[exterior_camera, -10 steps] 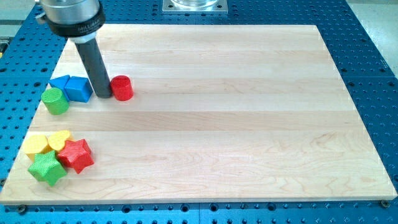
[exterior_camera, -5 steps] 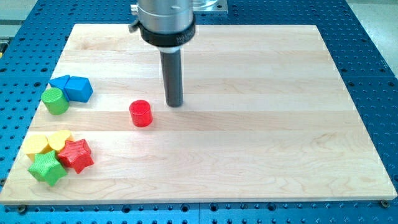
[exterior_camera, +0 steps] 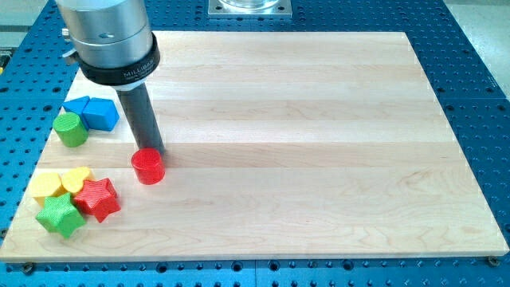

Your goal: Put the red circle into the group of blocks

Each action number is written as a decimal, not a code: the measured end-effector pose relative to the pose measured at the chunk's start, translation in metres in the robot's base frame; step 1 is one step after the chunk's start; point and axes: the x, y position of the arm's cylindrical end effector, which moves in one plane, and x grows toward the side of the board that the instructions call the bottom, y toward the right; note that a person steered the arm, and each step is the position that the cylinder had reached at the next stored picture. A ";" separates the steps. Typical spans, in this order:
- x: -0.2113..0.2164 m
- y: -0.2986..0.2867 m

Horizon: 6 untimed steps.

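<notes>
The red circle [exterior_camera: 148,167] is a short red cylinder on the wooden board [exterior_camera: 319,159], left of centre. My tip [exterior_camera: 154,151] stands right behind it, touching its upper right edge. A group of blocks lies at the lower left: a red star [exterior_camera: 97,198], a green star [exterior_camera: 60,215], a yellow heart [exterior_camera: 77,179] and another yellow block [exterior_camera: 47,186]. The red circle is a short way up and to the right of the red star, apart from it.
Two blue blocks [exterior_camera: 93,112] and a green cylinder [exterior_camera: 71,129] sit together at the left edge, above the lower group. The board lies on a blue perforated table [exterior_camera: 478,96].
The red circle has slid down and to the left, toward the lower-left group. My tip swung out right, then came back behind the circle.
</notes>
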 end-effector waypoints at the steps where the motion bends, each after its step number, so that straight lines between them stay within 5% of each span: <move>1: -0.005 0.030; 2: -0.001 0.071; 4: 0.033 -0.006; 6: 0.017 -0.031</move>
